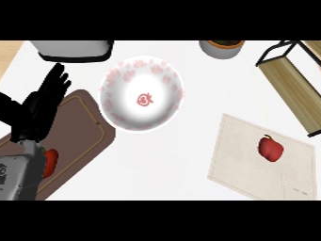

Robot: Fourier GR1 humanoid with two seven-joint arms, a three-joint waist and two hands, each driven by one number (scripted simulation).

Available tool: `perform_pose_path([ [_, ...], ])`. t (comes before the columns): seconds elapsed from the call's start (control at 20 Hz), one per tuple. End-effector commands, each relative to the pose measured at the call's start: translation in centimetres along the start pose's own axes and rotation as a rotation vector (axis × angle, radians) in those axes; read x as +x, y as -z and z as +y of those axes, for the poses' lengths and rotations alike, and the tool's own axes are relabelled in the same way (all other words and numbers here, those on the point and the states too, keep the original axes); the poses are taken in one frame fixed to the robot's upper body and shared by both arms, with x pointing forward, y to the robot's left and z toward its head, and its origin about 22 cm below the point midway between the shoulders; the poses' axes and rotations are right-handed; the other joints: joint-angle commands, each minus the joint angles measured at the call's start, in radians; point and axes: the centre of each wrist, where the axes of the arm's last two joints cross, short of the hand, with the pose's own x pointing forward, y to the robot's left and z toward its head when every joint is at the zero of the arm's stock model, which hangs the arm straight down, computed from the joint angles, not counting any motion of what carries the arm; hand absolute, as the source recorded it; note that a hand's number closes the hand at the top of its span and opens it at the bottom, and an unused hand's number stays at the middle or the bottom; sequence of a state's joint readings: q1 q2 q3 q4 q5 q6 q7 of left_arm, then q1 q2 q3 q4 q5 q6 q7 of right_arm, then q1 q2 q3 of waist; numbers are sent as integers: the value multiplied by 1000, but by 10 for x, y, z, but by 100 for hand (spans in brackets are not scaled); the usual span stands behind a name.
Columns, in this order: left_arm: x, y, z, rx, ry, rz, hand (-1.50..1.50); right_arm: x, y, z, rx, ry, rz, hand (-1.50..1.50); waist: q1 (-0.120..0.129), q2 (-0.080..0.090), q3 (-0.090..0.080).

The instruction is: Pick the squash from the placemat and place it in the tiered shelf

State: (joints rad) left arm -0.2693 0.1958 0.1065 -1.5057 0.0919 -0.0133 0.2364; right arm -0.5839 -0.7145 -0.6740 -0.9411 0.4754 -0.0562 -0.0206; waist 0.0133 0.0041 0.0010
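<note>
The squash (pixel 270 148), red and rounded with a dark stem, lies on the beige placemat (pixel 239 164) at the right of the counter. Beyond it, at the upper right, the tiered shelf (pixel 295 92) shows wooden boards in a black frame. My left hand (pixel 31 115) stays open at the left edge, fingers up, over the brown board and far from the squash. It holds nothing. My right hand does not show.
A brown cutting board (pixel 86 127) lies at the left with a red item (pixel 50 162) partly hidden by my forearm. A white bowl with red markings (pixel 142 94) sits mid-counter. A grey appliance (pixel 72 49) and a pot (pixel 222 47) stand at the back.
</note>
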Motion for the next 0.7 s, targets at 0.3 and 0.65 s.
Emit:
perform_pose_path([
  [0.3,1,-3,15,-2,-1,6,0,-19,22,-56,-108,117,-73,-150,-6,-2,0],
  [0.65,-8,-3,14,19,0,12,0,-30,25,-127,132,217,52,-150,-15,-2,0],
])
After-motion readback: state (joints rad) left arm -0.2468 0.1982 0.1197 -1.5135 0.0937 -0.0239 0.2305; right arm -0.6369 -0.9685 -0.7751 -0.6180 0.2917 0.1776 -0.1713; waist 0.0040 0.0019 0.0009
